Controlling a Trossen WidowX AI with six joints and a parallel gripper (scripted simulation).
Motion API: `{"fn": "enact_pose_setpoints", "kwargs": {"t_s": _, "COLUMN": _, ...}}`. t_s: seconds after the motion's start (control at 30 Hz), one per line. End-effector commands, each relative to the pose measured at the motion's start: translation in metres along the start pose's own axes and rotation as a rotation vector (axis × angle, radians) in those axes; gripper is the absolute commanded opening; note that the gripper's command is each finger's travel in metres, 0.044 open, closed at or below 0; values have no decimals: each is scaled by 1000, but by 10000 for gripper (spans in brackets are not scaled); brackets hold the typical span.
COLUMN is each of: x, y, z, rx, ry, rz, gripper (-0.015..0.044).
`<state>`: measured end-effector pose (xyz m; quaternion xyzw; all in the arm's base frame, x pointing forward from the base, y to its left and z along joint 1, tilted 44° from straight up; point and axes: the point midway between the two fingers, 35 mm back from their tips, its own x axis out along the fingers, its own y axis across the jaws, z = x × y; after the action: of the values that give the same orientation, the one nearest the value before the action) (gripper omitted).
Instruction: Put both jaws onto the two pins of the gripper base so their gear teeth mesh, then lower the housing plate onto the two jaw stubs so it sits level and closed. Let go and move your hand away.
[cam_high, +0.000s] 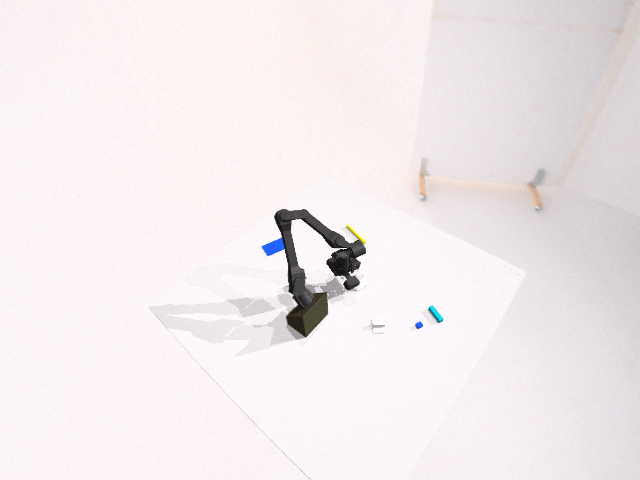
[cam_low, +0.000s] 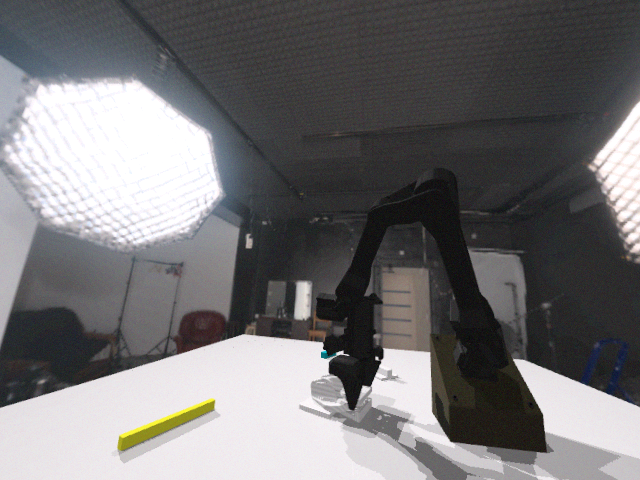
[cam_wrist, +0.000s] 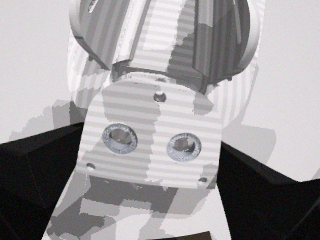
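- Pinching the housing plate (cam_wrist: 152, 157) by its side edges, the gripper (cam_low: 353, 405) (cam_wrist: 151, 139) has its fingers spread wide, one on each side.
- Crosswise between the fingers lies the plate's pair of round holes; this line probably has to match the jaw stubs.
- Just beyond the plate in the wrist view, the two jaws (cam_low: 326, 390) (cam_wrist: 102, 30) (cam_wrist: 225, 40) extend away from the gripper, over the base (cam_low: 315, 408) (cam_wrist: 240, 95).

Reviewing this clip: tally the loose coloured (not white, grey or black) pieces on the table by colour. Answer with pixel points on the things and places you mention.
Blue: 2 (flat plate (cam_high: 271, 247), small cube (cam_high: 419, 324))
Yellow: 1 (long bar (cam_high: 356, 234) (cam_low: 166, 424))
Teal: 1 (short rod (cam_high: 435, 313) (cam_low: 327, 354))
Total: 4
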<state>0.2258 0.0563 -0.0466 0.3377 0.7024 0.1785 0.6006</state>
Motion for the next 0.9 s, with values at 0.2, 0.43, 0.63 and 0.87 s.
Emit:
{"fn": "enact_pose_setpoints", "kwargs": {"t_s": 0.2, "x": 2, "y": 0, "z": 0, "rx": 2, "ry": -1, "rz": 4, "gripper": 351}}
{"fn": "enact_pose_setpoints", "kwargs": {"t_s": 0.43, "x": 3, "y": 0, "z": 0, "rx": 2, "ry": -1, "rz": 4, "gripper": 351}}
{"fn": "enact_pose_setpoints", "kwargs": {"t_s": 0.63, "x": 5, "y": 0, "z": 0, "rx": 1, "ry": -1, "rz": 4, "gripper": 351}}
{"fn": "enact_pose_setpoints", "kwargs": {"t_s": 0.87, "x": 5, "y": 0, "z": 0, "rx": 1, "ry": -1, "rz": 4, "gripper": 351}}
